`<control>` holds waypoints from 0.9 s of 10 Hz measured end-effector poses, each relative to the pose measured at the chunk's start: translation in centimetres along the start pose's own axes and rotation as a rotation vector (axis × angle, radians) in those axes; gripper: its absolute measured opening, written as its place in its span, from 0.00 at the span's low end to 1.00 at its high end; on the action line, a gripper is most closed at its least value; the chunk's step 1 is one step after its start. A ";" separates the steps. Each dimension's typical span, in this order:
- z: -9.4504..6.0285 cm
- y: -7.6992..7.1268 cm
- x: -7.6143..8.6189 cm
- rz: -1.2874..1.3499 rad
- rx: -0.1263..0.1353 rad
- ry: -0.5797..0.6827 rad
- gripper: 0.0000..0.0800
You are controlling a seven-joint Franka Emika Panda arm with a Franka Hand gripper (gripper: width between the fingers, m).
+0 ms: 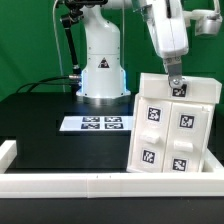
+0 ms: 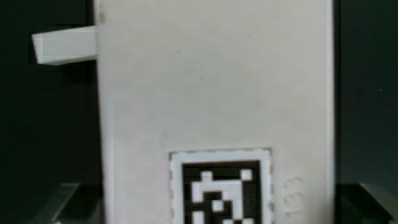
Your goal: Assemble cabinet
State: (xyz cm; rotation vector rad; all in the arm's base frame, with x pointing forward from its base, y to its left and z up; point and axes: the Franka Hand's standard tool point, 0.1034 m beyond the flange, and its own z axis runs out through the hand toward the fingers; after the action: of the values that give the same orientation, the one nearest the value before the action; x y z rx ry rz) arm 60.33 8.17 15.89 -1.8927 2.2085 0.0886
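The cabinet (image 1: 172, 125), a white box bearing five square code tags, stands tilted on the desk (image 1: 40, 125) at the exterior view's right, its lower edge against the white rail (image 1: 100, 185) along the near side. Open dark desk lies to the exterior view's left, where the marker board (image 1: 96, 123) sits well apart. The claw (image 1: 176, 87) is at the cabinet's upper edge, touching it; in the wrist view a white face (image 2: 214, 90) fills the frame between two dark fingers (image 2: 54, 205), though I cannot tell if they are pinching it.
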 end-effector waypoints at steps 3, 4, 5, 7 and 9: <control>-0.3 -0.1 -0.3 -0.049 0.004 -0.009 0.98; -0.9 -0.3 -0.4 -0.088 0.010 -0.015 0.98; -1.6 -0.5 -0.6 -0.111 0.022 -0.025 1.00; -2.2 -0.8 -0.9 -0.141 0.035 -0.042 1.00; -2.1 -0.7 -1.0 -0.166 0.033 -0.041 1.00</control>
State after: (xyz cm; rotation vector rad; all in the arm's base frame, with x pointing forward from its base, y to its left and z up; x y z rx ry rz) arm 60.83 8.59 18.17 -2.0281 2.0055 0.0622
